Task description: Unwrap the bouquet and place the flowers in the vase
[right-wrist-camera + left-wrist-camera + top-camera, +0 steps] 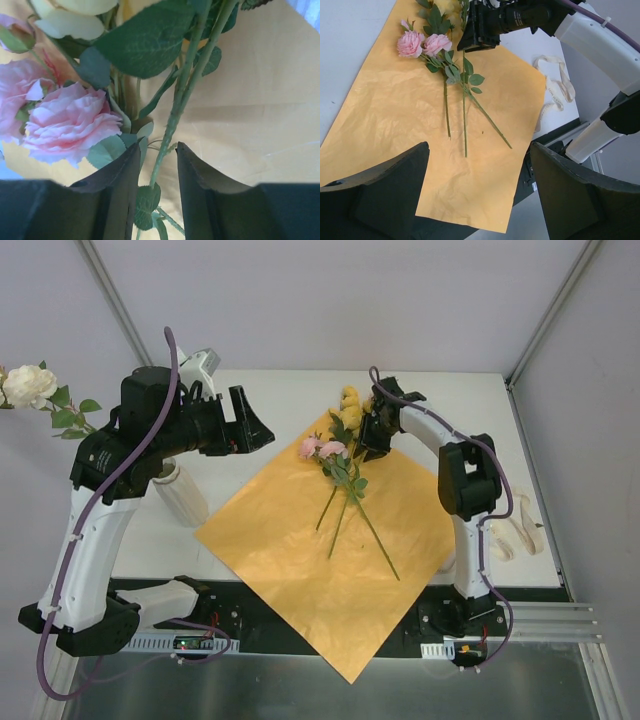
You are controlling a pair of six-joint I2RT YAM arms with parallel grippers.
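White table (260,380), grey walls on three sides. Paper (300,560) is fully unwrapped and lies flat on the table as an orange diamond, its near corner hanging past the table's front edge.

Flowers (340,465) lie on the paper's far half, none in the vase:
- pink blooms (322,448) to the left
- yellow blooms (350,405) at the paper's far corner
- three thin green stems (335,525) fan out toward the near side

White bloom (28,385) with leaves sits far left, off the table by the wall. Can't tell what holds it.

Vase (185,495): whitish ribbed cylinder on bare table just left of the paper, partly under the left arm. Looks tilted from above, can't confirm.

Ribbon (555,85): cream, loose on the table right of the paper, beside the right arm.

Right gripper (158,147): down on the bunch between the yellow and pink blooms. Jaws are narrow but not closed. One green stem (172,120) runs through the gap with paper visible on both sides of it, so it is straddled, not pinched. A pink bloom sits just left of the left finger.

Left gripper (479,147): raised above the table's left side, jaws wide apart, nothing between them, camera looking down at the paper and stems.

Small white print on the right wrist housing, too small to read.
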